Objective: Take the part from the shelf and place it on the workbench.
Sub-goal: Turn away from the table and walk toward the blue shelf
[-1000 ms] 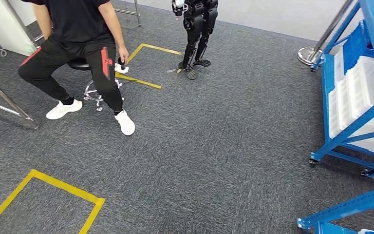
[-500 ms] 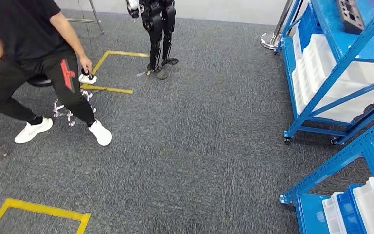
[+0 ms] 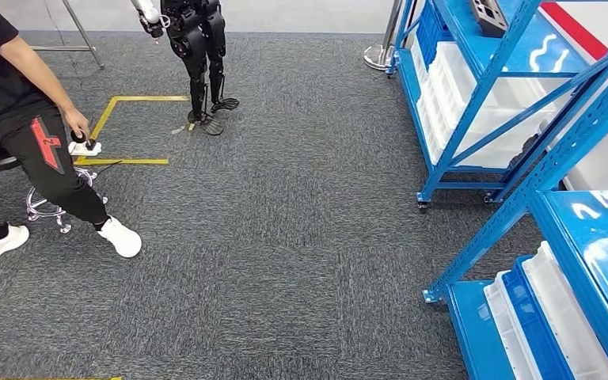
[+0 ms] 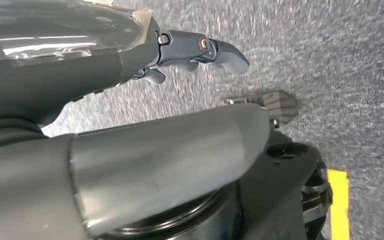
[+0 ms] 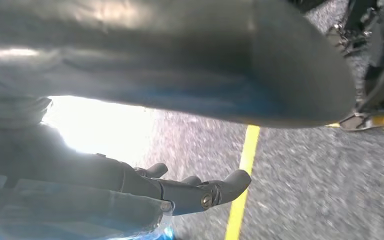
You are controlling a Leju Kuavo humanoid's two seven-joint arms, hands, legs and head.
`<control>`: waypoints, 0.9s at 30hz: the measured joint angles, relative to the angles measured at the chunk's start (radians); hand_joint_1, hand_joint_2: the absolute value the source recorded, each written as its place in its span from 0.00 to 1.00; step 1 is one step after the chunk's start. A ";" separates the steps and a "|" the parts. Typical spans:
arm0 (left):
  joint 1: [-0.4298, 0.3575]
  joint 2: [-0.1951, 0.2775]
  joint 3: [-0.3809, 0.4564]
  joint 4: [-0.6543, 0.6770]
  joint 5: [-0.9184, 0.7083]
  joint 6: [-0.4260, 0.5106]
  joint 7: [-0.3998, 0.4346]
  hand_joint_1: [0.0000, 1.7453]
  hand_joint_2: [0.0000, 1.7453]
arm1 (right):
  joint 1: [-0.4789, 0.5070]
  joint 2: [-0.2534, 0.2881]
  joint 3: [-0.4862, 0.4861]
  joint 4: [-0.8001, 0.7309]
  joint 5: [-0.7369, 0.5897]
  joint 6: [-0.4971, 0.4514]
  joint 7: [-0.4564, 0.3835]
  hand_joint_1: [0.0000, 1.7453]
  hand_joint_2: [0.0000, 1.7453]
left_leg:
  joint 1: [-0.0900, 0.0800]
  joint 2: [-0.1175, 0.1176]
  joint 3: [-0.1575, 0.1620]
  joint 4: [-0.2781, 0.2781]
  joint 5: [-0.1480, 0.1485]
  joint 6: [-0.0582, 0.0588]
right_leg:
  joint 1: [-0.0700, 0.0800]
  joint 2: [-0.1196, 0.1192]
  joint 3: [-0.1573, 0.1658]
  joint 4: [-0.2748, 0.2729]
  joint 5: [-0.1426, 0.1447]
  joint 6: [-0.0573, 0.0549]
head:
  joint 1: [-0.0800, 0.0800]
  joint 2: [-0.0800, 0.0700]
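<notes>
My left robot hand (image 4: 200,52) and right robot hand (image 5: 200,192) are hanging spread, holding nothing; the blue steel shelf (image 3: 514,103) is standing at two o'clock, so I'm judging an approach is needed.

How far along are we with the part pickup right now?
Both hands hang over the carpet with nothing in them: left hand, right hand. The blue shelf stands ahead on the right with a dark part on an upper level. That fits walking to fetch a part, or returning after a delivery; I see no workbench.
</notes>
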 joint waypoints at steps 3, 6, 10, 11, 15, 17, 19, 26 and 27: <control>0.004 -0.002 -0.001 0.000 -0.008 0.003 0.008 0.00 0.00 | -0.001 0.001 0.000 0.000 -0.001 -0.007 0.001 0.00 0.00 | -0.002 0.046 0.001 -0.006 0.003 0.010 | -0.003 -0.063 -0.088 0.174 -0.080 -0.004 | 0.004 0.000; 0.007 -0.002 -0.006 0.000 -0.013 0.004 0.008 0.00 0.00 | 0.006 0.003 0.000 0.000 0.000 -0.020 0.001 0.00 0.00 | 0.000 0.087 0.000 -0.005 0.000 0.006 | -0.013 -0.078 -0.099 0.217 -0.088 0.019 | 0.004 0.000; 0.010 0.003 -0.016 0.000 -0.024 0.004 0.004 0.00 0.00 | 0.007 0.012 0.000 0.001 0.001 -0.029 0.002 0.00 0.00 | -0.003 0.130 0.009 0.001 -0.015 -0.023 | -0.020 -0.148 0.041 -0.014 -0.018 0.039 | 0.004 0.000; 0.010 0.004 -0.019 0.001 -0.026 0.004 0.005 0.00 0.00 | 0.007 0.016 0.000 0.001 0.001 -0.030 0.002 0.00 0.00 | -0.005 0.139 0.011 0.002 -0.019 -0.030 | -0.017 -0.153 0.048 -0.026 -0.015 0.030 | 0.002 0.000; 0.006 0.004 -0.026 0.001 -0.027 0.004 0.012 0.00 0.00 | 0.010 0.023 0.000 0.003 0.002 -0.033 0.008 0.00 0.00 | 0.007 0.123 0.014 0.026 -0.051 -0.052 | -0.018 -0.110 0.047 -0.027 -0.012 -0.007 | -0.004 0.000; 0.009 0.003 -0.027 0.001 -0.023 0.004 0.016 0.00 0.00 | 0.009 0.024 0.000 0.003 0.005 -0.033 0.009 0.00 0.00 | 0.010 0.064 -0.035 0.134 -0.118 -0.051 | -0.015 -0.091 0.048 -0.028 -0.009 -0.022 | -0.006 0.000; 0.014 0.002 -0.027 0.002 -0.017 0.000 0.018 0.00 0.00 | 0.009 0.024 0.001 0.003 0.012 -0.032 0.007 0.00 0.00 | 0.010 0.037 -0.104 0.265 -0.173 -0.046 | -0.006 -0.067 0.045 -0.027 -0.008 -0.031 | -0.006 0.000; 0.018 0.008 -0.025 0.002 -0.005 -0.002 0.014 0.00 0.00 | 0.009 0.029 0.005 0.004 0.026 -0.028 -0.004 0.00 0.00 | 0.005 -0.059 -0.025 0.040 -0.020 -0.016 | 0.006 0.023 0.043 -0.023 -0.006 -0.023 | -0.006 0.000; 0.018 0.009 -0.025 0.002 -0.004 -0.002 0.012 0.00 0.00 | 0.009 0.031 0.005 0.004 0.028 -0.028 -0.006 0.00 0.00 | 0.000 -0.058 -0.021 0.031 -0.021 -0.013 | 0.005 0.035 0.038 -0.023 -0.005 -0.016 | -0.006 0.000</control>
